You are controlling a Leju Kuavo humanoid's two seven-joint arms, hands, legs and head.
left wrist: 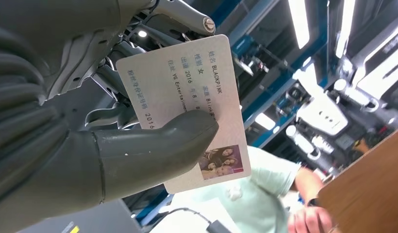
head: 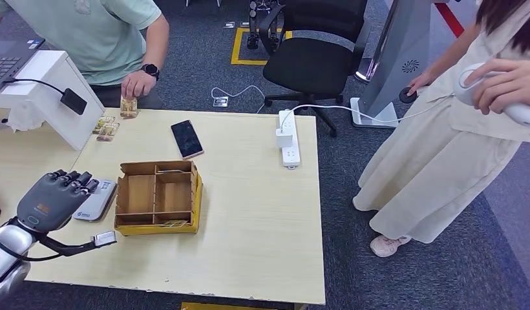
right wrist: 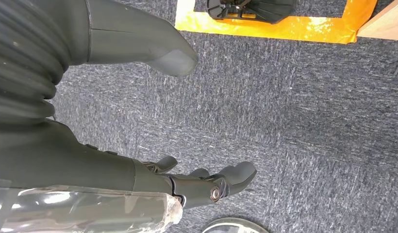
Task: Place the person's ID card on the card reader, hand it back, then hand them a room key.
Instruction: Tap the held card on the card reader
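Observation:
My left hand (head: 52, 199) hovers at the table's left edge, right over the grey-white card reader (head: 97, 197). In the left wrist view the same hand (left wrist: 90, 150) pinches the white ID card (left wrist: 187, 82) between thumb and fingers, its printed side and small photo facing the camera. A person in a green shirt (head: 94, 32) sits across the table and holds a patterned card (head: 128, 106) at the far edge. My right hand (right wrist: 197, 182) hangs over the carpet, fingers apart and holding nothing.
An open wooden compartment box (head: 159, 197) stands beside the reader. Also on the table are a phone (head: 187, 138), a power strip (head: 287, 137), loose patterned cards (head: 106, 128) and a white stand (head: 49, 93). A second person (head: 443, 142) stands at the right.

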